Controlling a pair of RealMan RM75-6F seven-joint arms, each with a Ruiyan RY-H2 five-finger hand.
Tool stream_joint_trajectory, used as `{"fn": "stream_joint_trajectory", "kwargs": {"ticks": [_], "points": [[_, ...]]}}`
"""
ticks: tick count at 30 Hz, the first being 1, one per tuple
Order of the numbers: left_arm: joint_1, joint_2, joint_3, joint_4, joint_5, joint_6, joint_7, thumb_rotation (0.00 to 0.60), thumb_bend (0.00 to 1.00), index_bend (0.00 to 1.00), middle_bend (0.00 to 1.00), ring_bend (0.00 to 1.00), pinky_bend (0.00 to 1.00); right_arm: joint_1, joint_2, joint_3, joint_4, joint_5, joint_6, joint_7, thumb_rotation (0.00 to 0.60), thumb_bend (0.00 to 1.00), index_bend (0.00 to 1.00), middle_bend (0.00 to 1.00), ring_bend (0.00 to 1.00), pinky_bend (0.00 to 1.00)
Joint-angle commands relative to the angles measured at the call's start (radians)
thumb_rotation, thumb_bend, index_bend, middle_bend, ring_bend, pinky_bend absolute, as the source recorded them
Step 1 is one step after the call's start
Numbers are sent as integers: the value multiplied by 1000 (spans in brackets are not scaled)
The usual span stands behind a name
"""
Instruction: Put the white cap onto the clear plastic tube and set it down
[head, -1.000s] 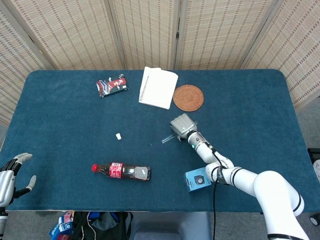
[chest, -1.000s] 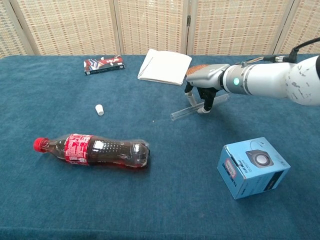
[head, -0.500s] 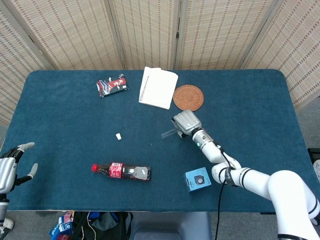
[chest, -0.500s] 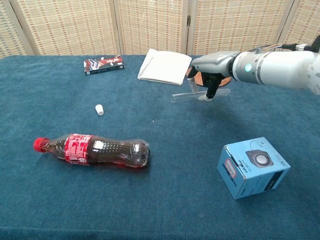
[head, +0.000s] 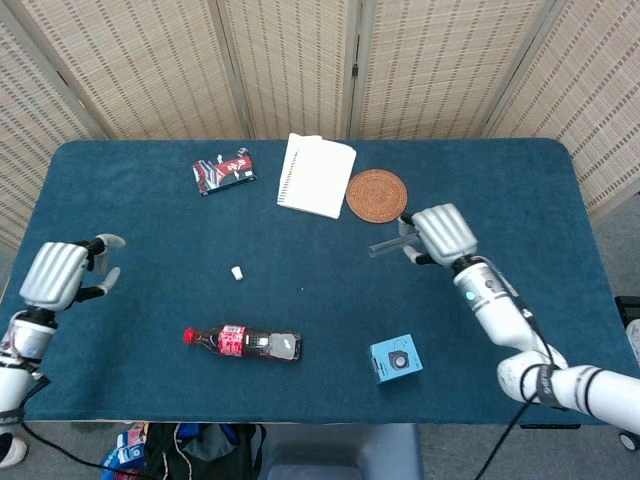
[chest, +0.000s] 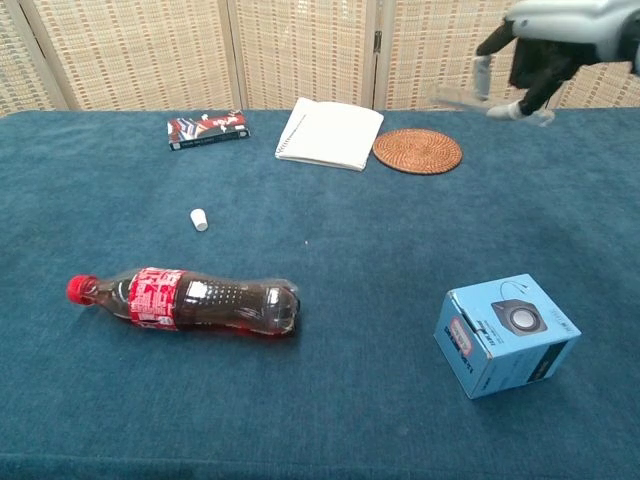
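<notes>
I see the blue worktop (head: 150, 210) carrying everything. On it, a spiral notebook (head: 317, 175) lies by the far edge next to a round woven coaster (head: 377, 194), with a red-and-black packet (head: 223, 170) further left. A cola bottle (chest: 185, 299) lies on its side near me, red cap on, dark drink filling most of it. A blue speaker box (chest: 506, 334) sits closed on the near right; I cannot tell what is inside.

The clear plastic tube (head: 385, 246) is off the worktop, roughly level, a thin see-through stick with one end pointing toward my left. It has no cap on. My right hand (head: 440, 234) grips it near its middle, fingers curled round it, raised above the cloth near the coaster.

The white cap (chest: 200, 219) rests alone on the cloth, well apart from the tube, between packet and bottle.

My left hand (head: 62, 275) hovers at the left edge, fingers partly curled, holding nothing.
</notes>
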Motion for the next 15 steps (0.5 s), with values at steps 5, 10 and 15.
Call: {"fn": "stream_joint_trajectory", "kwargs": {"ticks": [5, 10, 15], "points": [[-183, -18, 28, 73, -6, -305, -57, 586, 358, 314, 856, 801, 860, -121, 113, -35, -119, -47, 107, 21, 600, 601, 852, 1000, 1000, 1000], [-278, -34, 37, 73, -85, -503, -71, 224, 450, 221, 922, 906, 941, -163, 143, -49, -155, -64, 135, 17, 600, 603, 852, 1000, 1000, 1000], [-366, -59, 38, 93, -164, -685, -127, 131, 517, 190, 955, 949, 987, -186, 160, -54, -172, -71, 142, 4, 600, 606, 852, 1000, 1000, 1000]]}}
